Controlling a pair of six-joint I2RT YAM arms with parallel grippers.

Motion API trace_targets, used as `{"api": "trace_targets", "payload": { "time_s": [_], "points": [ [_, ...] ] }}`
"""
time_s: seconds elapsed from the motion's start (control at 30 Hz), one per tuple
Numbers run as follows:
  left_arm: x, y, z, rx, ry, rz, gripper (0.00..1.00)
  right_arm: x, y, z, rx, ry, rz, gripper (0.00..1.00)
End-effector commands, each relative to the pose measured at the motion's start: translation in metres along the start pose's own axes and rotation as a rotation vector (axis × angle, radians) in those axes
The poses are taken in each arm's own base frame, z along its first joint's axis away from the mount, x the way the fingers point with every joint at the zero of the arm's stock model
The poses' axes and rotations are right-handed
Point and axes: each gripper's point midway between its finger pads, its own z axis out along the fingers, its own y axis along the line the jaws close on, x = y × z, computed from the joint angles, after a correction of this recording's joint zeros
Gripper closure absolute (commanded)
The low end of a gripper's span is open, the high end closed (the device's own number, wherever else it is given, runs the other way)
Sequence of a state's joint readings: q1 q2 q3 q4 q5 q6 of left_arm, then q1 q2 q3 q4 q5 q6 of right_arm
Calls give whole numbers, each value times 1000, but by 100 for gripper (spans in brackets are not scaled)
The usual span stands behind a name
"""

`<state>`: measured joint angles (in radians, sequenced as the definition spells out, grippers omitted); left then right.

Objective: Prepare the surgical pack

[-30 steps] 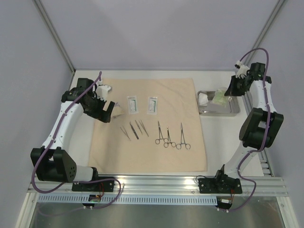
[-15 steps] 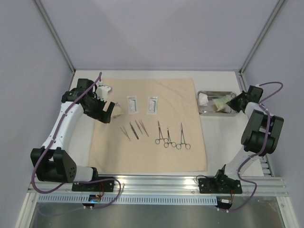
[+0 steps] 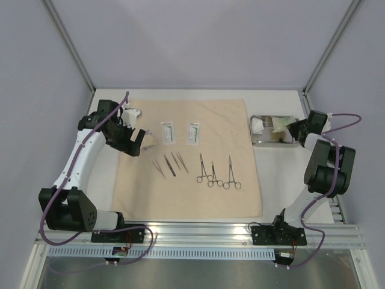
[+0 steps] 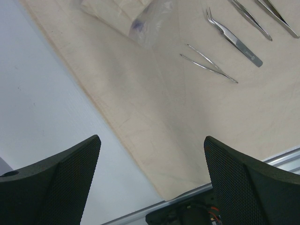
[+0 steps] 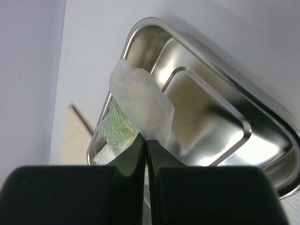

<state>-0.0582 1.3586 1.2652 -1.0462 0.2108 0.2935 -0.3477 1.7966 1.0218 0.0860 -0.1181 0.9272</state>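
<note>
The tan cloth sheet (image 3: 192, 156) lies flat with two white packets (image 3: 166, 132), four tweezers (image 3: 170, 165) and three clamps (image 3: 214, 173) laid in rows on it. My left gripper (image 3: 139, 139) hovers open over the cloth's left edge (image 4: 164, 108), beside a clear gauze packet (image 4: 140, 16); nothing is between its fingers (image 4: 56, 180). At the steel tray's (image 3: 295, 142) right end my right gripper (image 3: 296, 127) is shut on the edge of a translucent green-printed packet (image 5: 140, 101) over the tray (image 5: 206, 51).
More white pads (image 3: 257, 124) lie in the tray's left end. A white camera mount sits on my left arm's wrist. Frame posts stand at the back corners, and an aluminium rail (image 3: 198, 232) runs along the near edge.
My right arm has come down from above the tray's right end to low beside it, gripper staying shut. The left arm has not moved.
</note>
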Motion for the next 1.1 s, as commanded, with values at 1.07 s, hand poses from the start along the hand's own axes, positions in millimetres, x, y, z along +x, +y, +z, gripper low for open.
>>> {"api": "trace_targets", "payload": {
  "time_s": [1.07],
  "points": [
    [-9, 1, -9, -16, -40, 21, 0, 39, -4, 29, 49, 19, 51, 96]
  ]
}}
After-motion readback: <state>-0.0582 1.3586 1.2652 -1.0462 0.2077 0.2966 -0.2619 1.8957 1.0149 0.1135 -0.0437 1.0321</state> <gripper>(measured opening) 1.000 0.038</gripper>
